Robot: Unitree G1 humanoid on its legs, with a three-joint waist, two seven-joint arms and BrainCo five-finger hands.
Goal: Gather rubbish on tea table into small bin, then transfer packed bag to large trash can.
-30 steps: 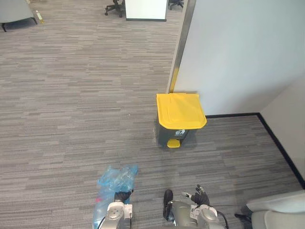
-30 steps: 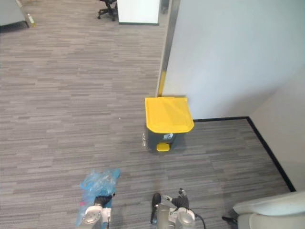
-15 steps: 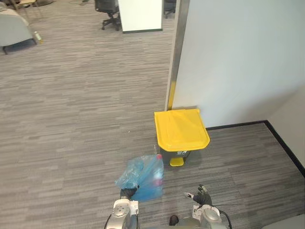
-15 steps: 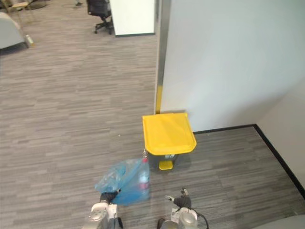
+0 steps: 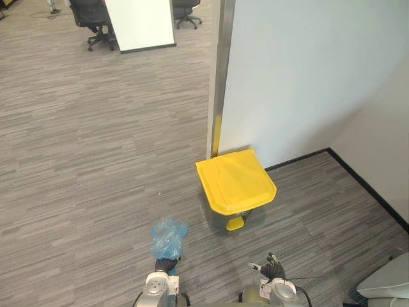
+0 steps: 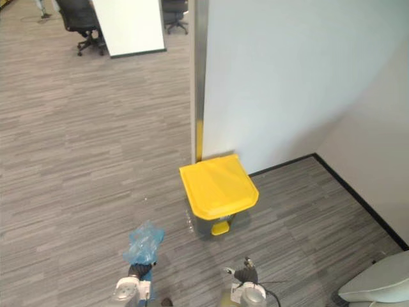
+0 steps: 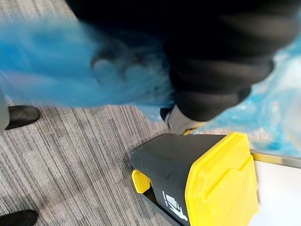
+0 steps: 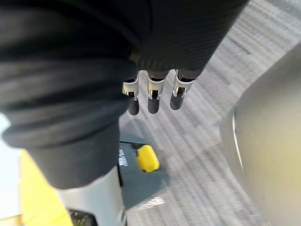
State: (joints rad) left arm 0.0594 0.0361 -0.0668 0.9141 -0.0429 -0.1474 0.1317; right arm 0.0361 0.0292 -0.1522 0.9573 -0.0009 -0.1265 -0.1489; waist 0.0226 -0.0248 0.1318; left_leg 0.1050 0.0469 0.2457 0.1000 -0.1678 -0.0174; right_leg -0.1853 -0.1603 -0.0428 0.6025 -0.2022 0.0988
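Note:
My left hand [image 5: 167,263] shows at the bottom of the eye views, shut on the gathered neck of a blue plastic bag [image 5: 168,236], whose crumpled top sticks up above the hand. In the left wrist view the blue bag [image 7: 70,70] billows beside the hand's dark cover [image 7: 211,61]. A dark grey trash can with a shut yellow lid [image 5: 235,181] and a yellow pedal [image 5: 234,223] stands against the wall, ahead and slightly right of the bag. My right hand [image 5: 271,268] hangs low to the right, empty, its fingers [image 8: 150,96] straight and relaxed.
A white wall [image 5: 300,70] and a metal pillar [image 5: 217,77] rise behind the can. A pale seat [image 5: 386,284] sits at the lower right. Office chairs [image 5: 92,19] and a white panel [image 5: 140,22] stand far back on the grey carpet.
The whole view has shifted as the robot moved, and the can now sits a little lower and more central. The bag, swung up to the right before, now shows smaller above my left hand.

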